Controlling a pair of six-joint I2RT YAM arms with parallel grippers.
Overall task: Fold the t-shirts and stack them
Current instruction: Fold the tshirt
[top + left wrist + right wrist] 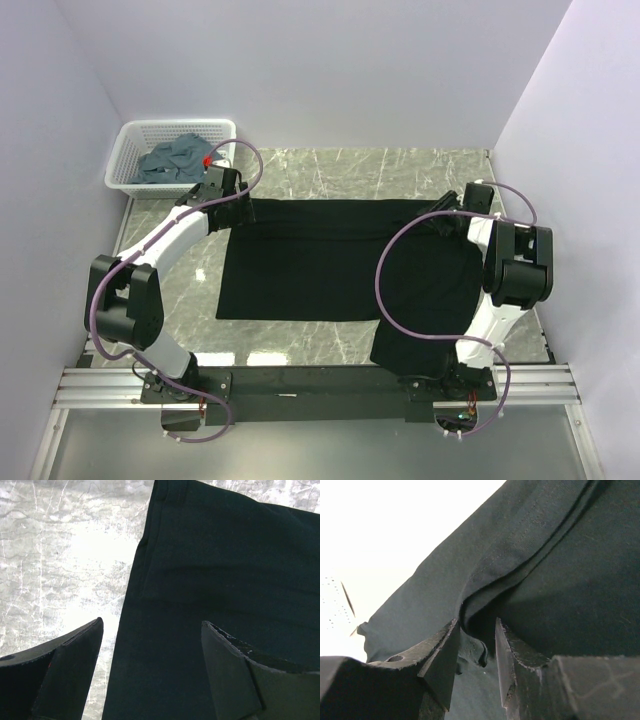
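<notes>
A large black t-shirt [320, 260] lies spread on the marble table, its right part doubled over towards the near edge. My left gripper [232, 200] hovers open over the shirt's far left corner; in the left wrist view the shirt's left edge [135, 605] runs between the spread fingers of the gripper [152, 630]. My right gripper [447, 207] is at the far right corner, closing on a bunched fold of the black shirt [475, 650] between its narrow jaws [476, 627]. Slate blue-grey shirts [175, 160] lie crumpled in the basket.
A white lattice basket [125, 150] stands at the far left corner against the wall. Pale walls close in the table on the left, back and right. Bare marble [350, 170] shows beyond the shirt and to its left [60, 570].
</notes>
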